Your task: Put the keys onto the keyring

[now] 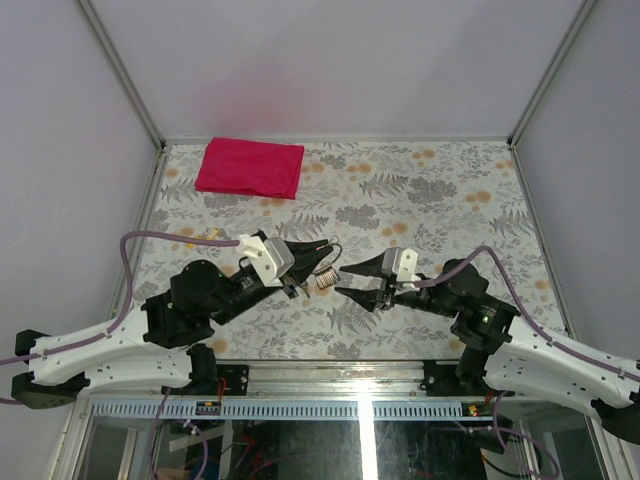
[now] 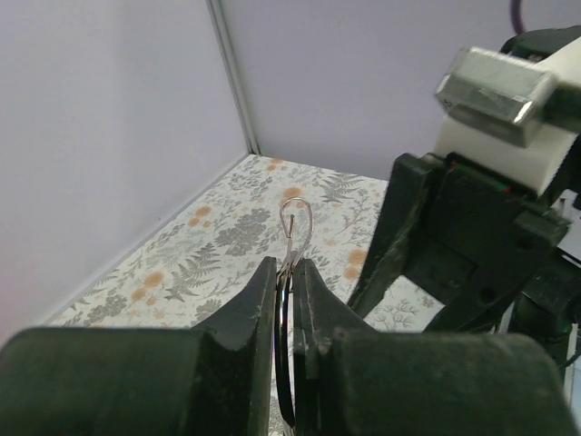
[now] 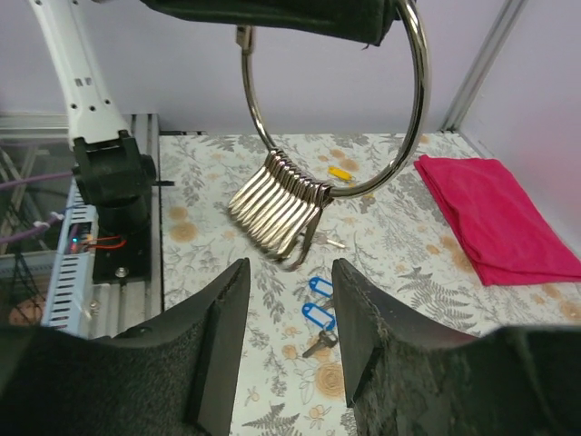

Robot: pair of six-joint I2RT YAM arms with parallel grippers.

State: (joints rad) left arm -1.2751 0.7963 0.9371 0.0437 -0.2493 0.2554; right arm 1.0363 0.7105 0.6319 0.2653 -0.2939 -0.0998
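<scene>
Silver and thin, the looped-wire metal keyring (image 3: 280, 211) hangs pinched in the left hand (image 2: 289, 269), whose matte black fingers press together on its large round hoop. A fan of slim, elongated wire loops dangles from the hoop's lowest arc. Opposite it, the right hand (image 3: 289, 272) stands wide apart, its grainy black pads holding nothing. Beneath the ring, two small keys with glossy blue plastic heads (image 3: 320, 288) lie close together on the fern-and-flower printed surface (image 3: 200, 173); their metal blades are too tiny to make out. A folded crimson cloth (image 1: 250, 167) lies at the far left. From overhead the hands hide the keys, and the hoop's top curves out past the left hand's fingers.
</scene>
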